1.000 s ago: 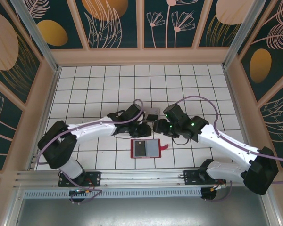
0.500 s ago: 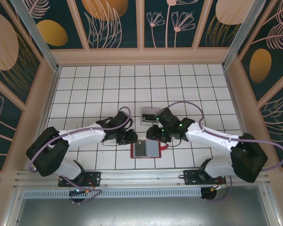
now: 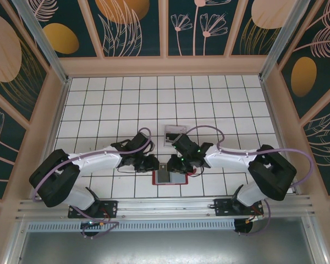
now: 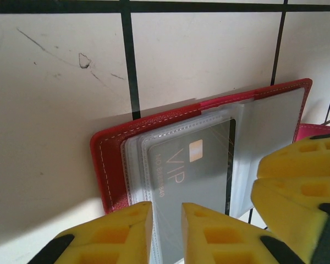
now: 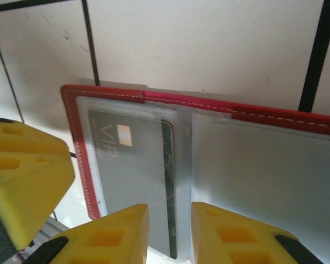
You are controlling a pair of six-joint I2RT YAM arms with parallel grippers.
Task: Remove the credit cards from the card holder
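the red card holder (image 3: 179,179) lies open at 6 o'clock on the tiled table (image 3: 99,99), a grey credit card (image 4: 192,165) marked vip inside its clear sleeve (image 5: 181,137). the left gripper (image 3: 155,164) sits at its 10 o'clock and the right gripper (image 3: 173,165) at its 12 o'clock. each has a narrow gap between its jaws over the sleeve's edge; i cannot tell whether either pinches it. a clear tray (image 3: 175,133) sits further off at 12 o'clock.
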